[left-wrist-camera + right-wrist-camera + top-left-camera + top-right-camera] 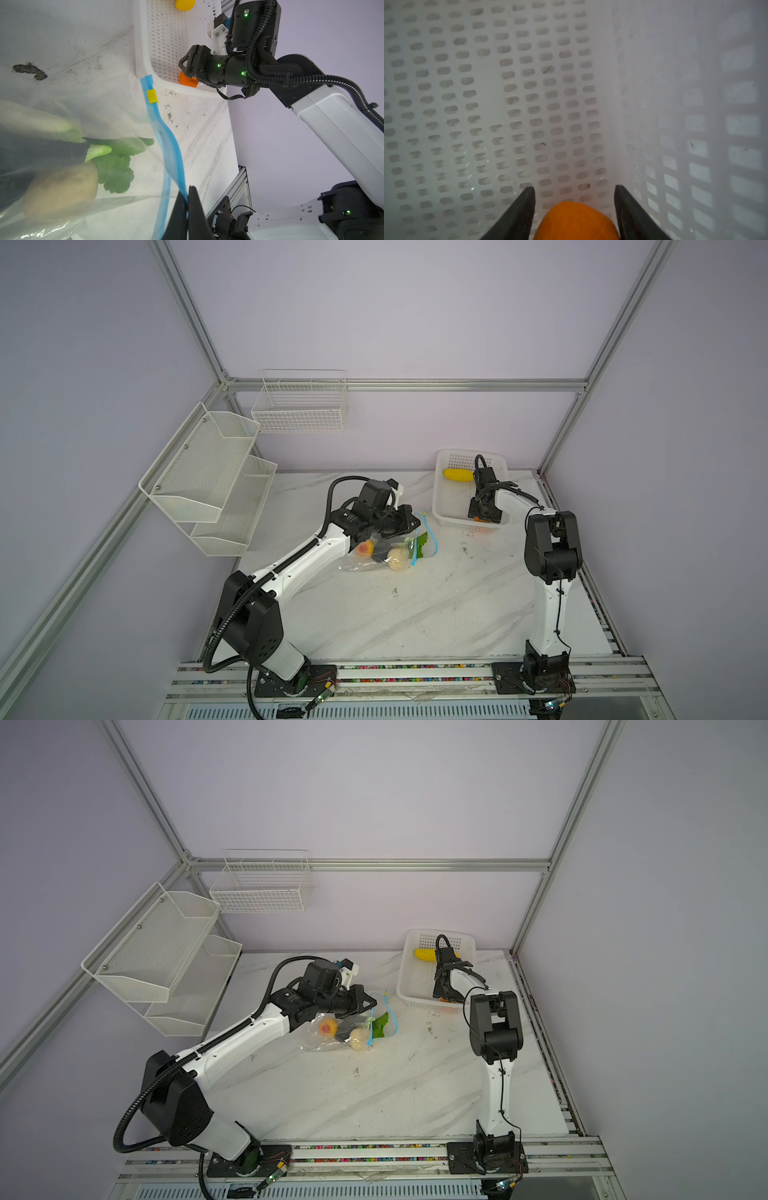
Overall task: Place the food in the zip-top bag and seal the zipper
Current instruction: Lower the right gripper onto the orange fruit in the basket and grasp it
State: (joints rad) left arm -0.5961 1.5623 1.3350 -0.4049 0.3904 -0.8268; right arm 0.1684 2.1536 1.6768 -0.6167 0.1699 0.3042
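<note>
The zip-top bag (361, 562) lies mid-table and holds a peach-coloured piece (365, 548), a cream piece (398, 558), a dark piece and a green leaf (116, 166). My left gripper (187, 199) is shut on the zipper (166, 135), pinching the blue strip away from the yellow slider (151, 96). In both top views the bag's mouth faces right. My right gripper (574, 187) reaches down into the white basket (446, 506). Its fingers stand apart on either side of an orange piece of food (575, 222). A yellow piece (457, 475) lies at the basket's far end.
A two-tier mesh shelf (208, 477) and a wire basket (299, 406) hang on the left and back walls. The basket stands at the table's back right, close to the frame post. Aluminium rails run along the front edge.
</note>
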